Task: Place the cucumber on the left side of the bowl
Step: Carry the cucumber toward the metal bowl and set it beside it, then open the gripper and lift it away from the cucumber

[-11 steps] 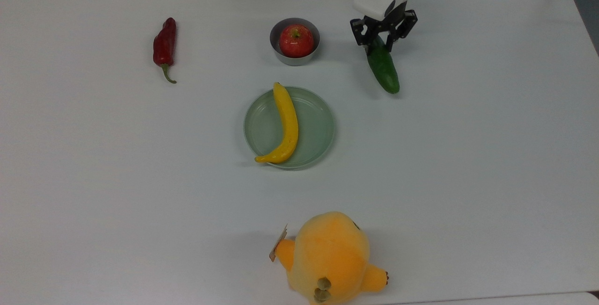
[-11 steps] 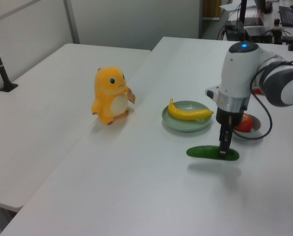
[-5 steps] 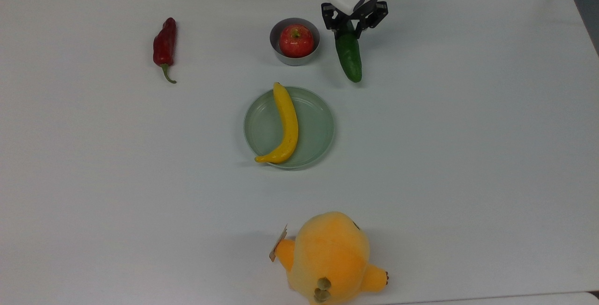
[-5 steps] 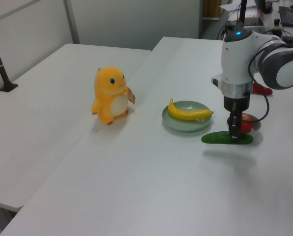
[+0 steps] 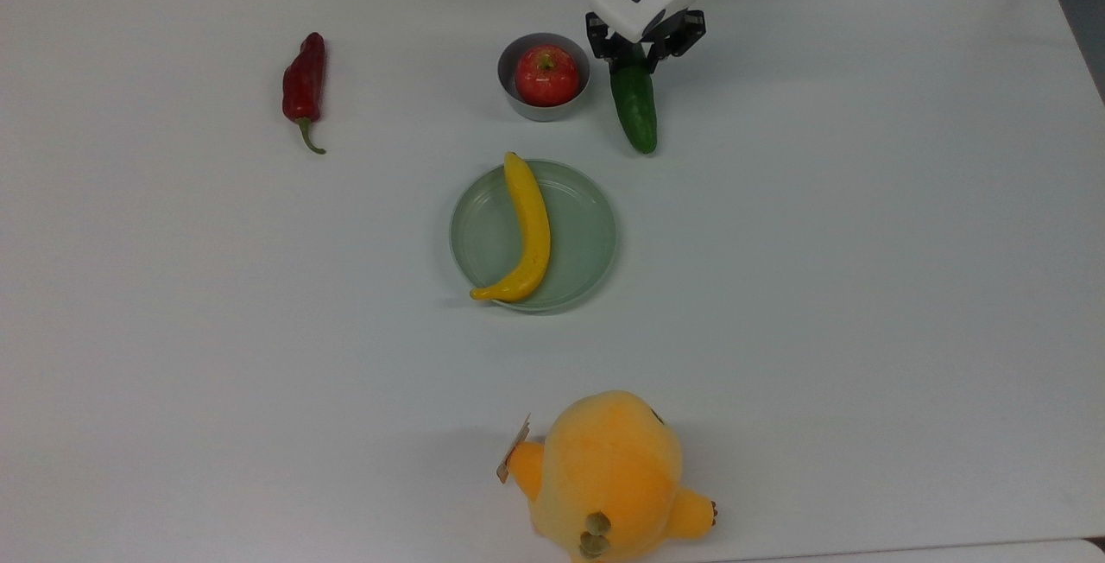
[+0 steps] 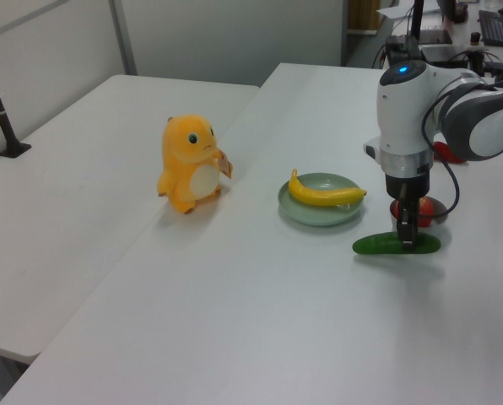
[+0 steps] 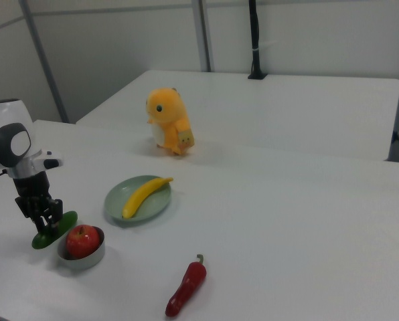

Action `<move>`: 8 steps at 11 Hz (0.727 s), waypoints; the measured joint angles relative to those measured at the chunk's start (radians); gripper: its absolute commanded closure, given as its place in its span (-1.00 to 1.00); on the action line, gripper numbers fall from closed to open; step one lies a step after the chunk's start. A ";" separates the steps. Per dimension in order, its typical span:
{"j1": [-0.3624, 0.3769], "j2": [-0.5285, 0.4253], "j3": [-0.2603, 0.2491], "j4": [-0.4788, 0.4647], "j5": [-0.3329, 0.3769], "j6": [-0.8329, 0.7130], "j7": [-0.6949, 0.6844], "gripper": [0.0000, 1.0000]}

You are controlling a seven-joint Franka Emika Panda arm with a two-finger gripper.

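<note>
Tool: my tool point(image 5: 640, 58) is clamped on one end of the cucumber point(image 5: 634, 108).
Cucumber: it is held a little above the white bench point(image 5: 863, 243), just beside the bowl point(image 5: 542, 108), on the top view's right.
Bowl: grey, holding a red apple point(image 5: 546, 75).
Plate: pale green point(image 5: 583, 239), near the bowl, carrying a banana point(image 5: 528, 230).

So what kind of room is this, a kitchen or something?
More likely a robotics lab or test room than a kitchen: a robot arm's gripper holds a cucumber over plain white tables, beside a plush toy, with cables and computer gear at the back.
</note>
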 measured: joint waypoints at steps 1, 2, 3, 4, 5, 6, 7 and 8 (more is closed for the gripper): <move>-0.003 0.000 -0.003 0.000 0.000 -0.008 0.000 -0.45; -0.006 0.000 -0.006 0.001 0.000 -0.009 0.000 -0.64; -0.012 0.000 -0.011 0.002 0.000 -0.009 0.000 -0.72; -0.014 0.000 -0.014 0.003 -0.001 -0.009 0.000 -0.83; -0.014 -0.001 -0.017 0.007 -0.001 -0.009 0.000 -0.90; -0.014 -0.003 -0.018 0.020 -0.001 -0.031 0.001 -1.00; -0.014 -0.004 -0.019 0.045 -0.001 -0.074 0.001 -1.00; -0.014 -0.007 -0.019 0.078 -0.001 -0.118 0.002 -1.00</move>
